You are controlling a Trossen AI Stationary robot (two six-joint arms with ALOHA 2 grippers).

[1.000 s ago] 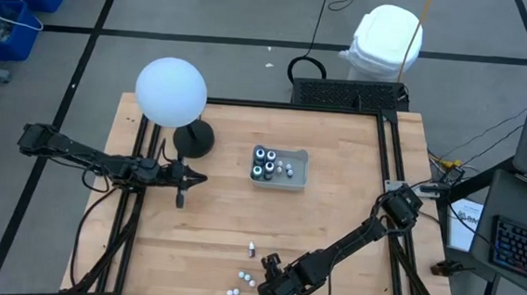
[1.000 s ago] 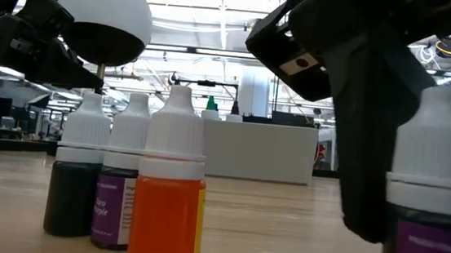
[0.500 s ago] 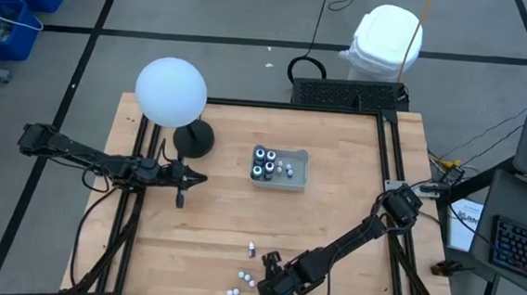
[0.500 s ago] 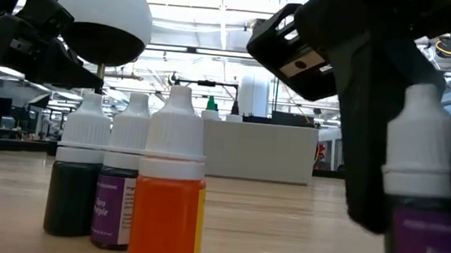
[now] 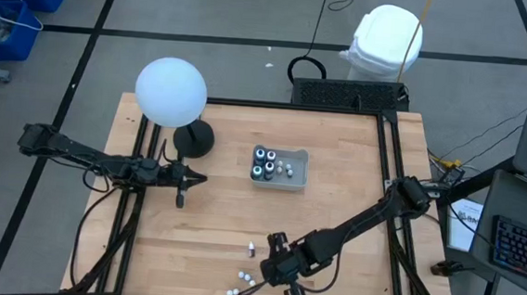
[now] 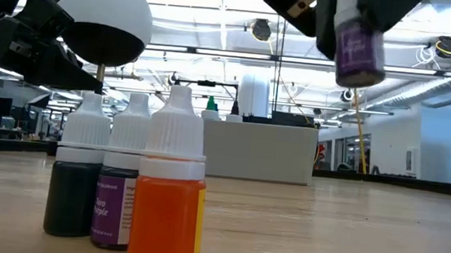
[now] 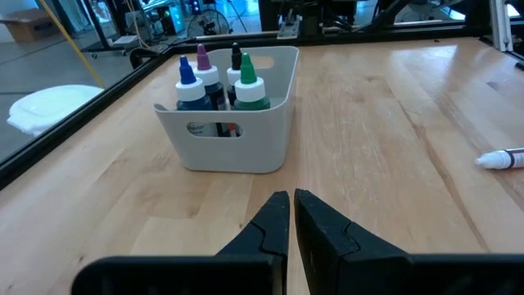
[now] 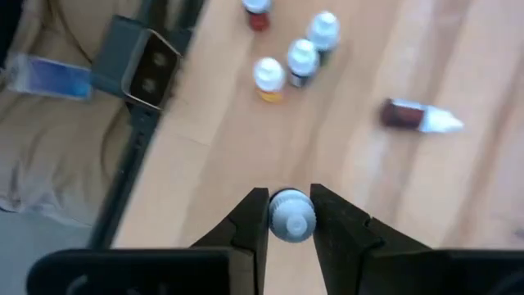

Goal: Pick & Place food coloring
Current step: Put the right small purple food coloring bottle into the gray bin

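The right gripper (image 8: 290,215) has its fingers clamped on a purple bottle (image 6: 358,50), raised off the tabletop (image 5: 221,219) for carrying toward the tray (image 5: 297,171) at twelve o'clock; the left gripper (image 7: 291,215), fingers together, waits at nine o'clock.

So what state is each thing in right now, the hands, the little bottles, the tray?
Right hand: shut on the purple bottle, lifted off the table.
Left hand: shut, empty, facing the tray.
Grey tray: holds upright bottles.
Five bottles: standing upright, capped.
Brown bottle: lying on its side.
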